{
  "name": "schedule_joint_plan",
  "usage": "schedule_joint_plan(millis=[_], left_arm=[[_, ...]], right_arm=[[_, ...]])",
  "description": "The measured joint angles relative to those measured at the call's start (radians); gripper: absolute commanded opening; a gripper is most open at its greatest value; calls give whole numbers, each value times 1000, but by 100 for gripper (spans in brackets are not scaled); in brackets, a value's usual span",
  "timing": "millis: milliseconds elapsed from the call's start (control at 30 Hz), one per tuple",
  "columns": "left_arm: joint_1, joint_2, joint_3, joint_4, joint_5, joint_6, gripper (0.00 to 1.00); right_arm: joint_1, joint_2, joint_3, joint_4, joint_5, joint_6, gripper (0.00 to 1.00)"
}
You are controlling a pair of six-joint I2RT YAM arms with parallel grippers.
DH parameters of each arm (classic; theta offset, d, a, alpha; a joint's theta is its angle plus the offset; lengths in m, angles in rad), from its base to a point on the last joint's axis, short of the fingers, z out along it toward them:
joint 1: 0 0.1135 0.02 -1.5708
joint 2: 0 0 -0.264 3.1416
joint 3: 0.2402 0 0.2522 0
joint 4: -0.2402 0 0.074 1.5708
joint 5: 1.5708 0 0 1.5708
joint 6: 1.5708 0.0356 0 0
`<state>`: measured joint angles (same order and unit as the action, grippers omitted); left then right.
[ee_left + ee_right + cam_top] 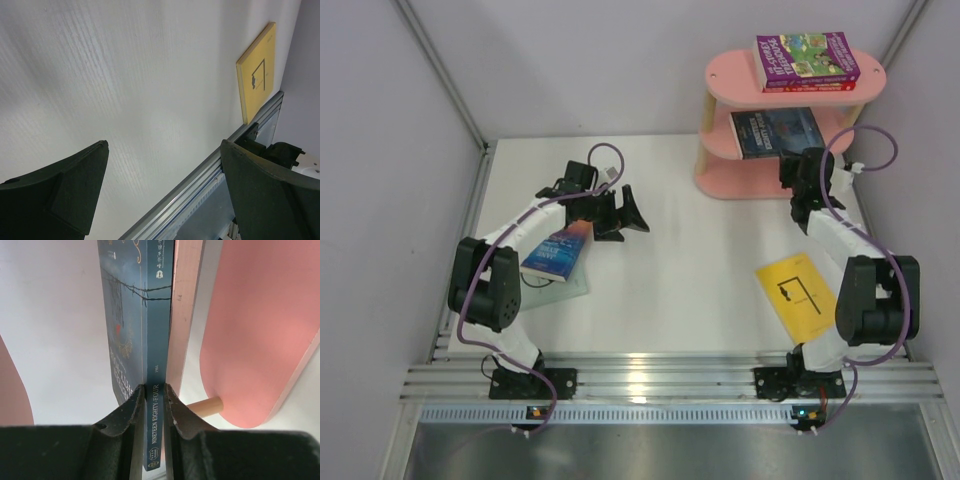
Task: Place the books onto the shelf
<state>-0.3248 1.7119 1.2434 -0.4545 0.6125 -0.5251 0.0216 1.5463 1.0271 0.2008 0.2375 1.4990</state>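
Pinching the spine of the navy "Nineteen Eighty-Four" paperback (125, 315), our right gripper (152, 390) had its jaws nearly closed on it. The book lay on the middle board of the pink shelf (725, 75), far right. We saw our left gripper (165, 145) spread wide, holding nothing, above the bench (690, 250). The yellow book (797, 292) lay near right, and a purple cartoon book (805, 55) topped the shelf.
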Motion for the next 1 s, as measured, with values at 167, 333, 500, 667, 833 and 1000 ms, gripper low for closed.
schedule_joint_plan(millis=[167,333,500,667,833,1000], left_arm=[[0,0,0,0,0,0,98],[0,0,0,0,0,1,98],[0,0,0,-1,0,5,98],[0,0,0,-3,-1,14,98],[0,0,0,-4,-1,23,98],[0,0,0,-13,-2,28,98]], right_arm=[[14,0,2,-1,40,32,0],[15,4,22,-13,63,40,0],[15,24,40,-7,76,53,0],[15,58,64,-5,77,67,0],[15,80,94,-7,78,69,0],[15,88,100,-7,79,66,0]])
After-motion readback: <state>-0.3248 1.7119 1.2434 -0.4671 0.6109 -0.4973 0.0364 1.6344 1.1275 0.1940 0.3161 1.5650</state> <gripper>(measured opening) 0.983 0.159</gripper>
